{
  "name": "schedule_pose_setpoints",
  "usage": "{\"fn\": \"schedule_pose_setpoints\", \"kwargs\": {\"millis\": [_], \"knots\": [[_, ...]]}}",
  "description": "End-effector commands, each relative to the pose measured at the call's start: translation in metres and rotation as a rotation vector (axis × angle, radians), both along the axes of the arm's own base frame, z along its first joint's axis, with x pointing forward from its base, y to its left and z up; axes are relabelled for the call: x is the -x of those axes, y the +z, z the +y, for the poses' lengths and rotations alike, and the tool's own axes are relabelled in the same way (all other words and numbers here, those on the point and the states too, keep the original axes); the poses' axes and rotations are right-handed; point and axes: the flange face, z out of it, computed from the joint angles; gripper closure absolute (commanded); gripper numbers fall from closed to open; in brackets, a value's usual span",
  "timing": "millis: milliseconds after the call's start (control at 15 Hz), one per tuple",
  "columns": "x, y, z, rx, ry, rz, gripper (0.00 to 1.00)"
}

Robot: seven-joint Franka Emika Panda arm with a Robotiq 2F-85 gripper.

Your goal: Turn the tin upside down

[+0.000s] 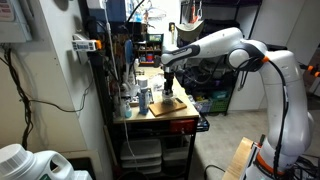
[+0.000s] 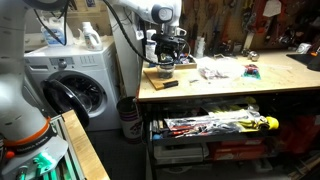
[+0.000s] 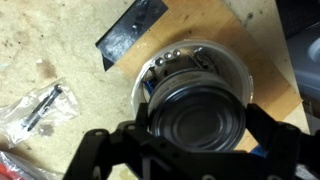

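Note:
In the wrist view the tin [image 3: 200, 118] shows as a dark round metal face with concentric rings, slightly tilted. It lies over a clear round dish [image 3: 190, 55] holding small bits, which rests on a wooden board [image 3: 262, 45]. My gripper [image 3: 200, 125] is open and straddles the tin. A black finger stands close on each side, and the tin nearly fills the gap. In both exterior views the gripper [image 1: 170, 86] [image 2: 166, 58] points down over the board [image 1: 168, 106] [image 2: 166, 73] on the workbench; the tin is too small to make out there.
A black flat piece [image 3: 130, 30] lies on the board's far corner. A clear bag of screws [image 3: 35, 110] lies on the bench beside the board. Bottles [image 1: 135, 95] crowd the bench's back. A washing machine [image 2: 70, 85] stands beside the bench.

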Motion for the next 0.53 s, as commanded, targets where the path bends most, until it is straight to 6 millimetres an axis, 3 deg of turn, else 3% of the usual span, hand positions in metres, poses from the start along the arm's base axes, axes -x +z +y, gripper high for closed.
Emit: {"fn": "schedule_pose_setpoints", "kwargs": {"millis": [0,467], "knots": [[-0.0001,0.0016,0.0016,0.013,0.004,-0.034,0.00],[0.0013,0.0060,0.0060,0.011,0.003,-0.053,0.00]]}}
